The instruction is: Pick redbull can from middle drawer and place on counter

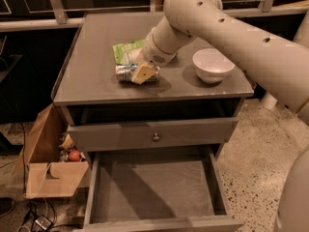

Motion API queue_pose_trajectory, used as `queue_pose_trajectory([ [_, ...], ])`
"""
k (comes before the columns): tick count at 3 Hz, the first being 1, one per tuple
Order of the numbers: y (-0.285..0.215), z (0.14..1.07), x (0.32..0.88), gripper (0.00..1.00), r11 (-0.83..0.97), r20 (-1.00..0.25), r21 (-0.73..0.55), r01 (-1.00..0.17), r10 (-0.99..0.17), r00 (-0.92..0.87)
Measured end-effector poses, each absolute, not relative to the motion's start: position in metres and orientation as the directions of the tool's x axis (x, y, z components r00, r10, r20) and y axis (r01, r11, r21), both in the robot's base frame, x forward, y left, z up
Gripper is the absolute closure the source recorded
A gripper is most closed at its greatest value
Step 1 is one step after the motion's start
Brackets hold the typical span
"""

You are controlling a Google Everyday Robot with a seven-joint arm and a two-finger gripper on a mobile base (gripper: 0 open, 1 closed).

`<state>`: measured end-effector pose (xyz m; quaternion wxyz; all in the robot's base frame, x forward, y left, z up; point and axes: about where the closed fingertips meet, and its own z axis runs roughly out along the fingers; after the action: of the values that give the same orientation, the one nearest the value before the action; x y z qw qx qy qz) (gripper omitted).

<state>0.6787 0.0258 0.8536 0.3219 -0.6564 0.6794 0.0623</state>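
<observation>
The slim silver redbull can (126, 73) lay on the smooth grey counter (91, 76), out of the open grey wooden middle drawer (154, 192). The tan end effector (145, 73) sat against it, its grip impossible to tell; only release seemed left.

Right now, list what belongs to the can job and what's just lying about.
Job: slim silver metal redbull can on flat grey counter; open grey wooden middle drawer; gripper at the can.
Lying about: green crinkled snack bag; white bowl; brown cardboard box.
</observation>
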Motion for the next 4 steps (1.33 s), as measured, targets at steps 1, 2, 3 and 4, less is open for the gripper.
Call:
queue_pose_trajectory([
  [1,0.026,0.8533,0.6787,1.0,0.13,-0.519,-0.337,-0.932,-0.852,0.069],
  [2,0.026,0.8533,0.6787,0.81,0.13,-0.519,-0.337,-0.932,-0.852,0.069],
  [3,0.0261,0.8533,0.6787,0.59,0.13,-0.519,-0.337,-0.932,-0.852,0.069],
  [4,0.0261,0.8532,0.6787,0.35,0.13,-0.519,-0.337,-0.932,-0.852,0.069],
])
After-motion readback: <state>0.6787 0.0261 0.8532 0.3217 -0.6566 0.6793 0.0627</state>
